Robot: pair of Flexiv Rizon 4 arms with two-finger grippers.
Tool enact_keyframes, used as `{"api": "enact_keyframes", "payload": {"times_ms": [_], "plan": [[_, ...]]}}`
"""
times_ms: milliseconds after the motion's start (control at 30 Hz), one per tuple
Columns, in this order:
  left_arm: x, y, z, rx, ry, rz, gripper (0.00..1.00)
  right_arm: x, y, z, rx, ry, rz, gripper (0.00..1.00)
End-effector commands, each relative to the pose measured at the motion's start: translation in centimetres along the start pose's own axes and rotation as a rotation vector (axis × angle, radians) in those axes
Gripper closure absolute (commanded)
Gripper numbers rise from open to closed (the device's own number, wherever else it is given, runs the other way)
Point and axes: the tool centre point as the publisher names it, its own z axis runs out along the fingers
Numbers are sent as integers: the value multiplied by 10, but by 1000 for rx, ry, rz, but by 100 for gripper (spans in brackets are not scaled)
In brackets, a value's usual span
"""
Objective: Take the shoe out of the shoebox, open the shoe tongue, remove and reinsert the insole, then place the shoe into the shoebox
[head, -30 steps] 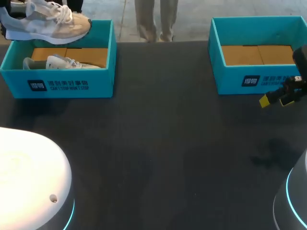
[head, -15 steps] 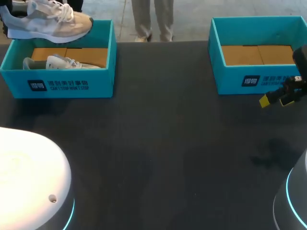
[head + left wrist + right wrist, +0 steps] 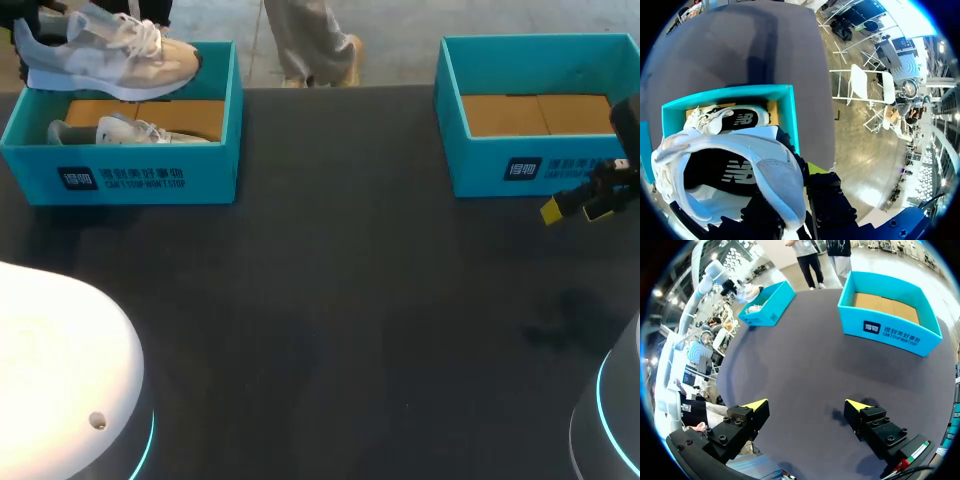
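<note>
A white and beige shoe hangs over the back left of the teal left shoebox, toe pointing right. My left gripper is shut on its heel collar; one yellow tip shows beside the heel, the other finger is hidden by the shoe. The shoe's dark insole shows inside the shoe. A second shoe lies in the box below. My right gripper stands open in front of the right shoebox, with nothing between its fingers.
The right shoebox holds only its brown cardboard floor. Dark tabletop stretches between and in front of the two boxes. My arms' white bases sit at the near left and near right corners.
The held shoe has shifted a little to the right and its toe has dipped slightly. The right arm has not moved.
</note>
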Motion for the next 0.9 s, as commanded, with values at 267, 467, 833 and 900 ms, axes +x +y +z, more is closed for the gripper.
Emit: {"api": "enact_keyframes", "payload": {"times_ms": [267, 467, 833, 900], "plan": [[-8, 16, 27, 60, -13, 25, 100, 0, 0, 1, 1, -1, 1, 0], [-12, 14, 36, 77, -10, 39, 100, 0, 0, 1, 1, -1, 1, 0], [-17, 13, 50, 108, -18, 58, 100, 0, 0, 1, 1, -1, 1, 0], [-18, 13, 52, 113, -19, 61, 100, 0, 0, 1, 1, -1, 1, 0]]}}
